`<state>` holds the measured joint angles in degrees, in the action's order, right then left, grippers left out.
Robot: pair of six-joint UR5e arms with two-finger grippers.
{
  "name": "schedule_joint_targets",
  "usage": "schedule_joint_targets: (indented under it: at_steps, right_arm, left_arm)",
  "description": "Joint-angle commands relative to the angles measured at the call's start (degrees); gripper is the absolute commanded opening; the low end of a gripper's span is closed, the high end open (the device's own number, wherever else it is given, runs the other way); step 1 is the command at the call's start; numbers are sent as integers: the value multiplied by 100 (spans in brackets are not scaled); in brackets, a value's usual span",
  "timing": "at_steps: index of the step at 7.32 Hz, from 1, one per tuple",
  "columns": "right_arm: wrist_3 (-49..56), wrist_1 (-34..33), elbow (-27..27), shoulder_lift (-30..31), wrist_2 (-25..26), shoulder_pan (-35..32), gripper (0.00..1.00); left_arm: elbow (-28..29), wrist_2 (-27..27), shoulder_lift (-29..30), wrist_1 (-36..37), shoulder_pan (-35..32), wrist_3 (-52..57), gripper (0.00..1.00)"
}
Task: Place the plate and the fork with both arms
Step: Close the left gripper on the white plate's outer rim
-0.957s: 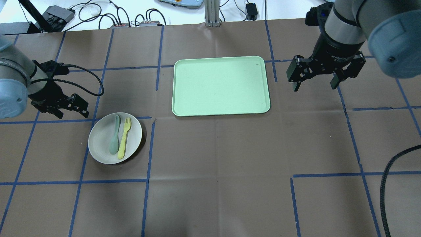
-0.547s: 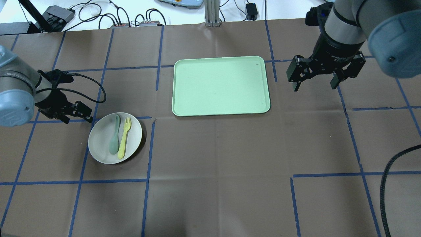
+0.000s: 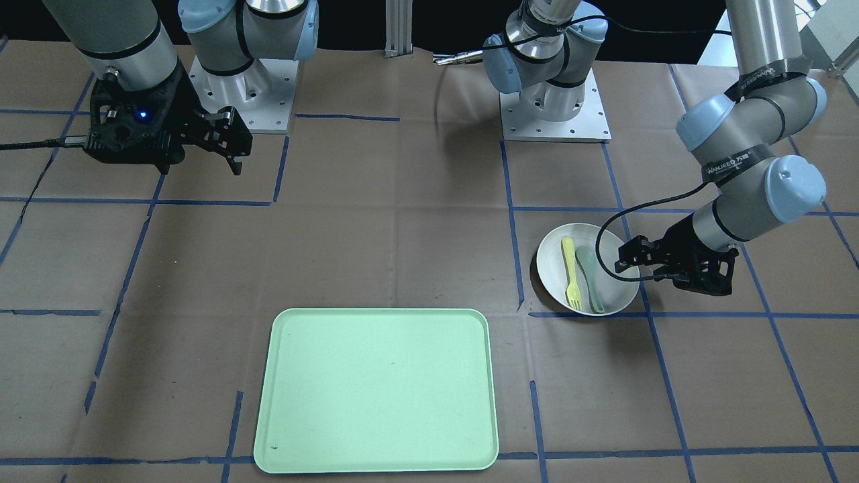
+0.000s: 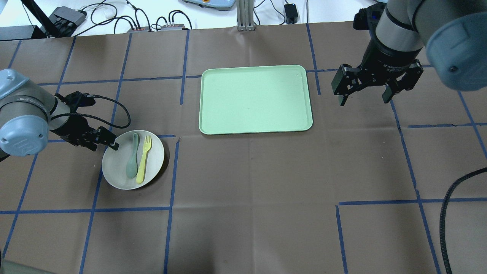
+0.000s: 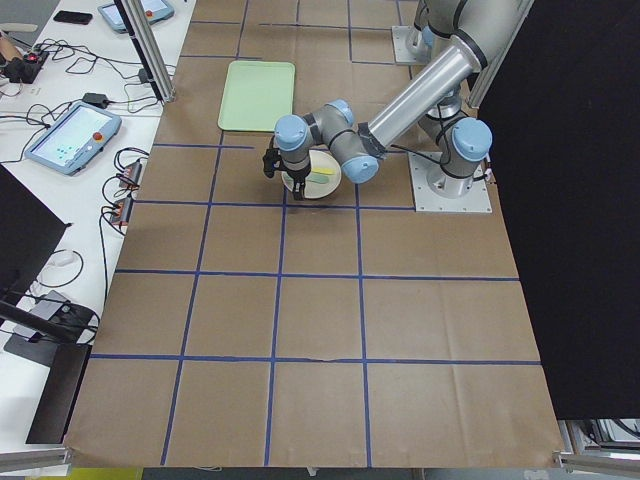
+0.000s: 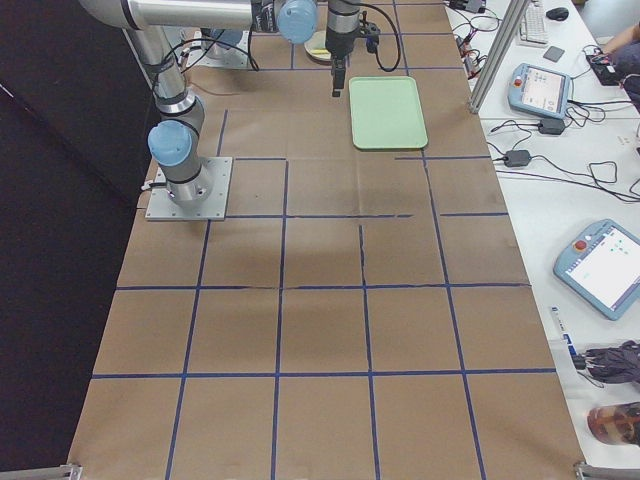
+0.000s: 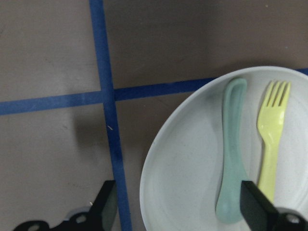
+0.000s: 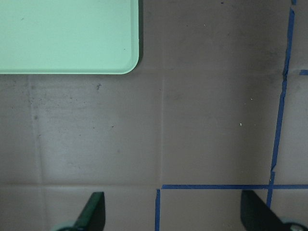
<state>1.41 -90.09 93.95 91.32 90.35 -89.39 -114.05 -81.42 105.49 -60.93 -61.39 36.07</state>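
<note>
The left fingers (image 7: pixel 107 204), spread apart, straddle the plate (image 4: pixel 116 171) rim.
The fork (image 4: pixel 144 160) and spoon (image 4: pixel 132 161) lie side by side on it; the right fingers (image 8: pixel 94 211), also apart, hang beside the tray (image 4: pixel 255 99).

Matt brown paper (image 4: pixel 243 190) covered the table, faintly creased and gridded with blue tape (image 4: pixel 129 209). The off-white plate (image 4: pixel 114 167), yellow fork (image 4: pixel 144 160), grey-green spoon (image 4: pixel 132 161) and pale-green tray (image 4: pixel 255 99) looked like smooth, matt plastic. The arms (image 3: pixel 762 33) showed satin silvery metal.
</note>
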Motion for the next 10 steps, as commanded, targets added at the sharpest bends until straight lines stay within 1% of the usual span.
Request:
schedule_joint_targets:
  at_steps: [1, 2, 4, 5, 8, 9, 10]
  right_arm:
    - [0, 0, 0, 0, 0, 0, 100]
    - [0, 0, 0, 0, 0, 0, 100]
    - [0, 0, 0, 0, 0, 0, 100]
    - [0, 0, 0, 0, 0, 0, 100]
    - [0, 0, 0, 0, 0, 0, 100]
    - [0, 0, 0, 0, 0, 0, 100]
    - [0, 0, 0, 0, 0, 0, 100]
  left_arm:
    - [-20, 29, 156, 20, 196, 225, 87]
    - [-20, 29, 165, 20, 223, 225, 87]
    - [-46, 29, 174, 11, 241, 199, 76]
    - [-90, 21, 183, 11, 241, 199, 66]
    - [-126, 21, 226, 2, 250, 146, 65]
    - [-108, 21, 305, 2, 293, 155, 56]
    - [-117, 21, 306, 2, 329, 138, 43]
